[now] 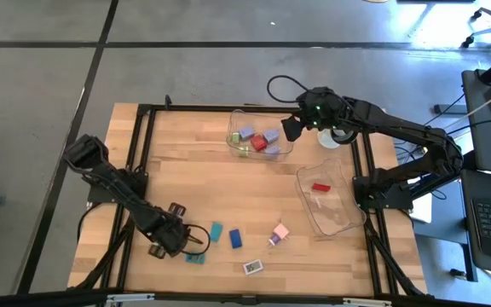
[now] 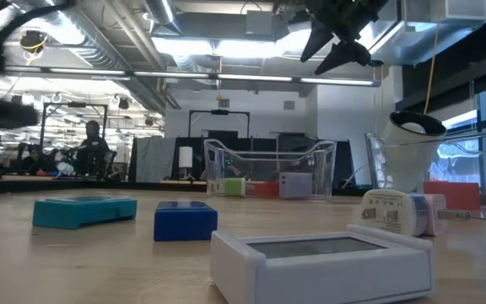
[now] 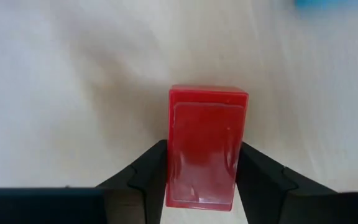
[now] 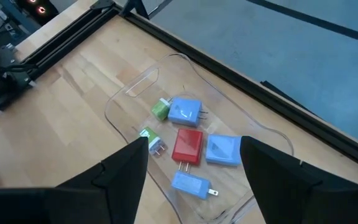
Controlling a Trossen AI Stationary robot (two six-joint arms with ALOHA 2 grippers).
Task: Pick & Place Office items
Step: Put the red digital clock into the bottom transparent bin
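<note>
A red block [image 3: 207, 146] is held just off the wooden table, with my left gripper [image 3: 204, 180] shut on it at the near left of the table; in the high view the gripper [image 1: 170, 243] hides the block. More office items lie loose nearby: two teal blocks [image 1: 216, 231] [image 1: 196, 257], a blue block [image 1: 236, 239], a pink-and-white piece [image 1: 280, 233] and a white piece [image 1: 252, 267]. My right gripper [image 4: 193, 143] hangs open, high above the far clear tub [image 4: 135, 87], which holds several items. My left gripper pinches the red block's two long sides [image 3: 176, 171] between its two fingers [image 3: 151, 174], toward one end of the block. The fingers come from above, pointing down, and lie across the block. The block lies level with its broad face up; it is just off the wood.
A second clear tub [image 1: 326, 200] at the right holds one red piece [image 1: 320, 187]. A round white-and-black object [image 1: 341, 135] stands at the far right. Black frame rails [image 1: 143, 145] run along the table's edges. Bare wood lies in the table's middle.
</note>
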